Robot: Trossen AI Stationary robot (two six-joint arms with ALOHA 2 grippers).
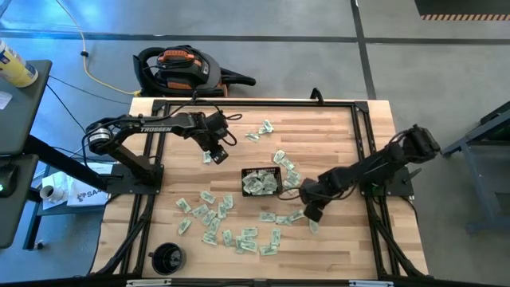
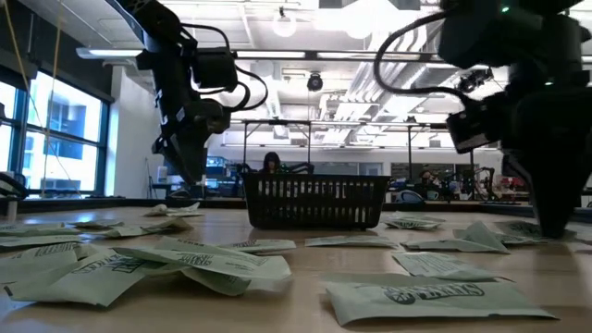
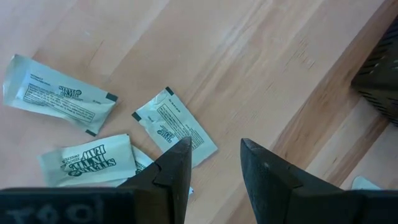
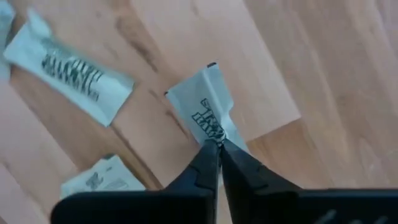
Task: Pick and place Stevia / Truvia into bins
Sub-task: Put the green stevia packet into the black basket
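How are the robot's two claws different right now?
The left gripper has its fingers apart with nothing between them; the right gripper is squeezed shut on a sachet. The left gripper hangs over sachets behind the black tray; the right gripper is down at the table, right of the tray. Both have two dark fingers.

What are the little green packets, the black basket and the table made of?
The packets look like thin matte paper: printed, and the one pinched in the right tool creases. The black basket looks like wire or plastic mesh; you can see through its walls, but which one is unclear. The table looks like smooth pale wood, with grain lines and plank seams.
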